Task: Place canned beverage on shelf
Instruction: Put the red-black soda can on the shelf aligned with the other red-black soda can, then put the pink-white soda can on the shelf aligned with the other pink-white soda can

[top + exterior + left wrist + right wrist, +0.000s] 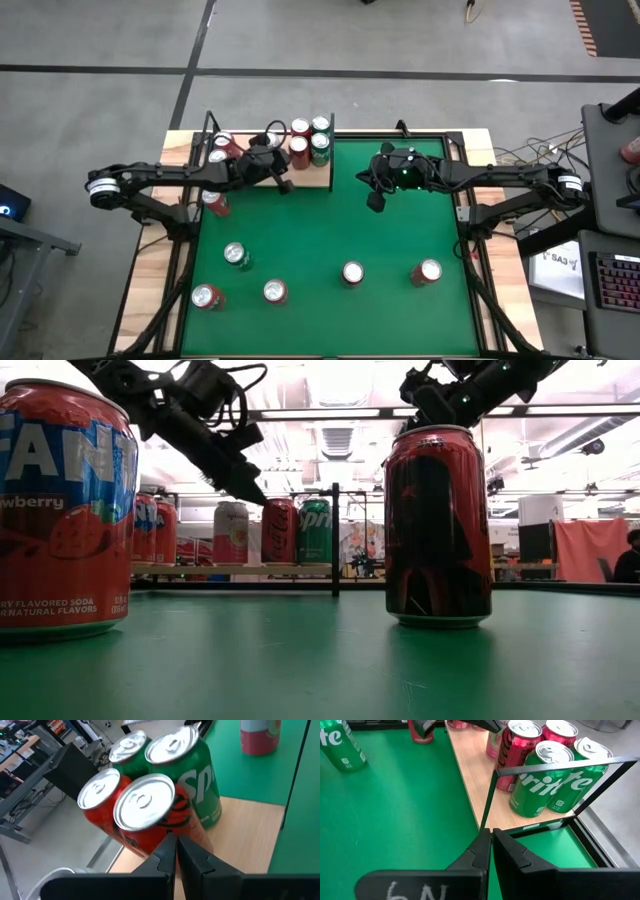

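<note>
Two dark arms on show here, both matte black from shoulder to tip, each built of slim tube segments with chunkier joint housings. The left arm [165, 178] carries a pale silver-white ring near its base, and the right arm [500, 180] wears a matching one. Black cables loop loosely around both wrists. A small green light glows on the right arm's wrist housing. The right gripper [491, 847] has angular, wedge-shaped black fingers (white handwritten marks on its body), and the left gripper [176, 851] matches.

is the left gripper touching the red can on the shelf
Cannot tell. In the left wrist view the shut left gripper overlaps the red can on the shelf; no gap or contact shows.
</note>
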`<control>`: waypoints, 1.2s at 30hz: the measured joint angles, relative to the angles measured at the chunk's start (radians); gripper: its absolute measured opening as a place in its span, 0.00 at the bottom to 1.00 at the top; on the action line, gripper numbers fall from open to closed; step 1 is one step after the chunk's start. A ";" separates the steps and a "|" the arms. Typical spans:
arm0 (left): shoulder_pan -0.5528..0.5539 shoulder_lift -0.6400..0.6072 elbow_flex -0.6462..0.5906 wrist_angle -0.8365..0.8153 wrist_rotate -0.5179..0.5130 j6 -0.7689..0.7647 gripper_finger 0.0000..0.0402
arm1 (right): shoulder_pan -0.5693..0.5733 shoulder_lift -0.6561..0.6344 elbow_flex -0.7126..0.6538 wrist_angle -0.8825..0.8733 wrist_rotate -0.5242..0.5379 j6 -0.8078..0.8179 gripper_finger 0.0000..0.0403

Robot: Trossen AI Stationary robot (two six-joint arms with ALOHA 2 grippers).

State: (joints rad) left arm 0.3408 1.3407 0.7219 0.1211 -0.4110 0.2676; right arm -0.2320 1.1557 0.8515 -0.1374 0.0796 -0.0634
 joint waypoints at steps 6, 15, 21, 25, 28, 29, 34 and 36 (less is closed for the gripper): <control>0.000 0.000 0.002 -0.001 0.000 0.004 0.00 | 0.000 0.000 0.000 0.005 0.000 0.000 0.03; 0.002 0.000 -0.008 -0.001 0.000 -0.008 0.00 | 0.000 0.000 0.000 0.008 0.000 0.000 0.03; 0.002 0.000 -0.011 0.003 0.000 -0.025 0.00 | 0.000 0.000 0.000 0.009 0.000 0.000 0.03; 0.001 0.000 -0.011 0.008 0.001 -0.042 0.00 | 0.000 0.000 0.000 0.009 0.000 0.000 0.03; 0.001 0.000 -0.012 0.010 0.001 -0.045 0.00 | 0.000 0.000 0.000 0.008 0.000 0.001 0.03; 0.001 0.000 -0.012 0.013 0.001 -0.045 0.00 | 0.000 0.000 0.000 0.008 0.000 0.001 0.03; -0.008 -0.003 -0.012 0.072 0.001 -0.047 0.00 | 0.000 0.000 0.000 0.009 0.000 0.003 0.03; -0.021 -0.011 0.000 0.070 0.001 -0.044 0.00 | 0.000 0.000 0.000 0.012 0.000 0.010 0.03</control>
State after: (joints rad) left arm 0.3203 1.3298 0.7222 0.1912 -0.4099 0.2241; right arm -0.2317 1.1557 0.8515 -0.1253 0.0792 -0.0532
